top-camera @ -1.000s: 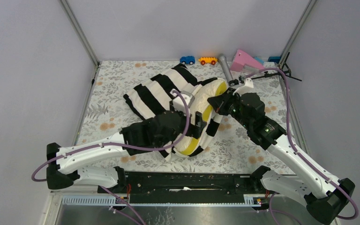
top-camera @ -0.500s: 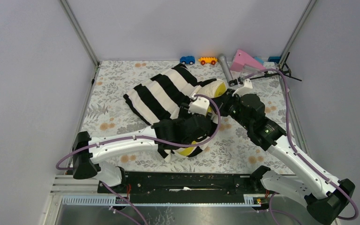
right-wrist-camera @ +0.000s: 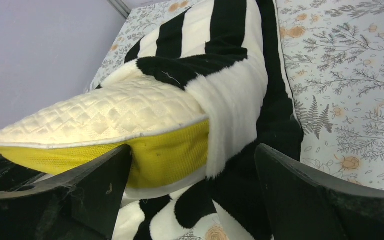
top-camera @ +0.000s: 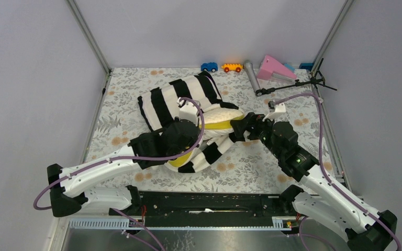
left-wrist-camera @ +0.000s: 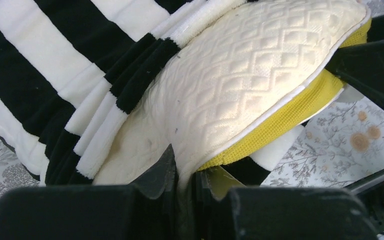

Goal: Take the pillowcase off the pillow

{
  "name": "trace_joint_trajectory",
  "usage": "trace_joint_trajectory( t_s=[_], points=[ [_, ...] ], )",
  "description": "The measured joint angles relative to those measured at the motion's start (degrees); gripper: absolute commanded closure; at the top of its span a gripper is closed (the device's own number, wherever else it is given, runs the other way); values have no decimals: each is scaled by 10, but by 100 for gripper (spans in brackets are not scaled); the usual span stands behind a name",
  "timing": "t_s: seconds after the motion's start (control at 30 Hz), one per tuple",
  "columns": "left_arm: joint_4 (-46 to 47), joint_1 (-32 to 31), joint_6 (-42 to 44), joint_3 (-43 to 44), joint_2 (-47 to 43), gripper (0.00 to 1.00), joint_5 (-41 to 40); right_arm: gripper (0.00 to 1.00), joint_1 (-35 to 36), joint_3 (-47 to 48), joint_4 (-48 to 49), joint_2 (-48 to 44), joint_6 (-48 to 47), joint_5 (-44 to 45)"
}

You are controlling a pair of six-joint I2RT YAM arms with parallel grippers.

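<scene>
Gripping the pillow, half bare of its striped cover

Clamped tight with the left pincer point(left-wrist-camera: 182, 176) on the cream quilted edge of the pillow point(left-wrist-camera: 240, 75), just beside the white piping and the yellow side band, with a fold of that cream cloth nipped between the jaws. Spread wide with the right pincer point(right-wrist-camera: 192, 152), jaws standing one to each side of the pillow's yellow end and closing on nothing; cannot tell whether either jaw touches the fabric.

Outward from the left grip, shows the pillowcase point(left-wrist-camera: 45, 65) bunched in thick black and white folds across the far part of the pillow, its hem lying slantwise over the dimpled top. From the right wrist, shows the same cover point(right-wrist-camera: 220, 50) wrapped over the far side and drooping down past the yellow band onto the cloth below.

From above, finds the pillow point(top-camera: 217, 116) lying aslant near the middle of the counter point(top-camera: 272, 167), its bare cream top turned toward the right arm, the striped cover point(top-camera: 172, 99) heaped at its far left end and a striped flap trailing out beneath the near side. Reaches in with both arms from the near edge, meeting at the pillow.

Along the far edge, well apart from all this: blue toy car point(top-camera: 209, 67), orange toy car point(top-camera: 232, 67), grey cylinder point(top-camera: 252, 75), pink wedge point(top-camera: 275, 68), black stand point(top-camera: 293, 83)
</scene>
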Motion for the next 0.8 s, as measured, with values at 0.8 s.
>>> trace_joint_trajectory(
  t_s=[0.8],
  points=[
    [-66, 2, 30, 39, -6, 100, -7, 0, 0, -101, 114, -128, -69, -148]
  ],
)
